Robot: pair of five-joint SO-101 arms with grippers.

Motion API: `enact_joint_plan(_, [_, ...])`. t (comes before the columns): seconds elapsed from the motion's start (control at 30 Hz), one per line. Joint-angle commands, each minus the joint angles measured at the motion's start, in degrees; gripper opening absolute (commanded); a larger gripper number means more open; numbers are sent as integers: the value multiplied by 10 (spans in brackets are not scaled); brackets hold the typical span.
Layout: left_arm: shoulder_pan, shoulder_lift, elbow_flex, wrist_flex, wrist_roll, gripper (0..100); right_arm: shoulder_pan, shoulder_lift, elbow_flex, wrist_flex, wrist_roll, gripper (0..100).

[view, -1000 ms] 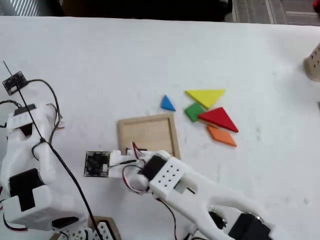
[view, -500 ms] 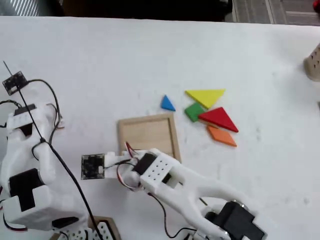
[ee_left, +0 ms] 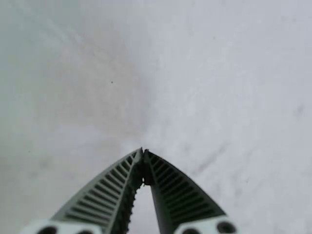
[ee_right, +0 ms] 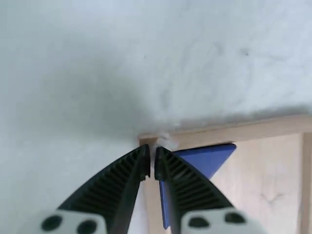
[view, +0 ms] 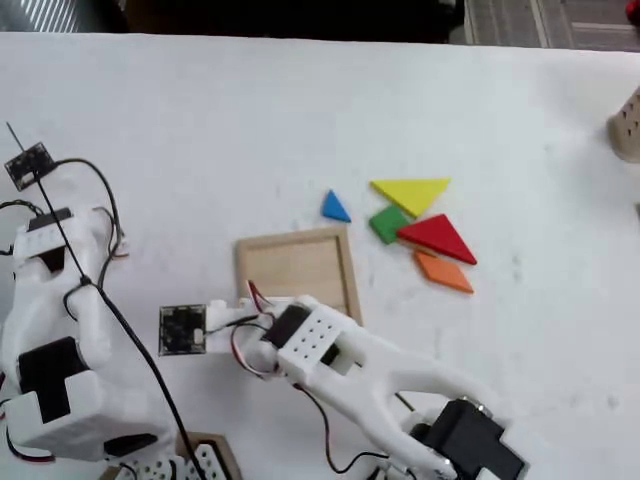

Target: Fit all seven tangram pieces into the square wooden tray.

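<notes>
The square wooden tray (view: 297, 265) lies mid-table. A blue piece (ee_right: 207, 157) lies flat inside it, against the corner rim (ee_right: 229, 130). My right gripper (ee_right: 151, 152) is shut, with its tips at that tray corner and the blue piece just beside one finger. From above, the right arm (view: 330, 355) covers the tray's near edge. Beyond the tray lie a small blue triangle (view: 335, 207), a yellow triangle (view: 410, 192), a green square (view: 388, 223), a red triangle (view: 437, 238) and an orange parallelogram (view: 443, 271). My left gripper (ee_left: 143, 155) is shut over bare white table.
The left arm (view: 50, 330) sits folded at the table's left edge, with a small circuit board (view: 28, 165) and cables by it. A pale perforated object (view: 626, 125) stands at the far right edge. A wooden block (view: 215, 455) shows at the bottom.
The right arm's wrist has slid a little to the left along the tray's near edge, and its rear part has swung. The loose pieces and the left arm have stayed put.
</notes>
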Motion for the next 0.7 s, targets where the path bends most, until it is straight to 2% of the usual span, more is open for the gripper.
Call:
enact_joint_plan(0.0, [7, -2, -16, -12, -4, 24, 11, -7, -20, -6, 10, 19])
enact_joint_plan(0.1, [7, -2, -16, -12, -4, 24, 14, -14, -25, -4, 6, 19])
enact_joint_plan(0.2, [7, -2, -16, -12, -4, 24, 14, -42, -43, 41, 0, 19])
enact_joint_plan(0.37, [7, -2, -16, -13, -4, 24, 15, -126, -50, 92, -57, 19])
enact_joint_plan(0.57, [7, -2, -16, -13, -4, 24, 43, -227, -48, 160, -97, 19])
enact_joint_plan(0.67, [7, -2, -16, -13, -4, 24, 47, -252, -27, 160, -99, 23])
